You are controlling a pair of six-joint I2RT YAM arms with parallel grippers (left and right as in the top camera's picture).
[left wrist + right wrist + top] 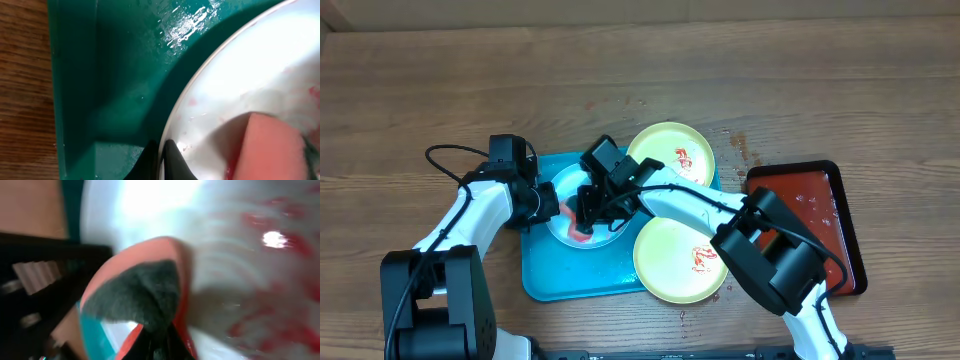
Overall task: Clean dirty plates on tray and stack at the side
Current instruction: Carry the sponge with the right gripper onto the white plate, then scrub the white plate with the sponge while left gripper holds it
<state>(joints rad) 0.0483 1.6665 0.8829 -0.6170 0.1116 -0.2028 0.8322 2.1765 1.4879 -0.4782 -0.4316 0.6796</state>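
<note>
The pale blue-white plate point(568, 187) lies on the turquoise tray point(570, 275), smeared with red sauce. My left gripper point(548, 206) is shut on the plate's left rim; the left wrist view shows the fingers point(161, 161) pinching the rim of the plate point(235, 75). My right gripper point(588, 212) is shut on a pink sponge point(578, 233) with a dark scouring side and presses it on the plate. The right wrist view shows the gripper point(162, 347), sponge point(140, 285) and smeared plate point(240, 255). Two lime-green plates lie on the tray's right side, one far point(672, 155), one near point(678, 260).
A dark red, black-rimmed tray point(815, 225) with wet sauce stands to the right. Sauce spots mark the wood near its far left corner point(745, 150). The wooden table point(22, 75) borders the tray's rim point(55, 90) on the left.
</note>
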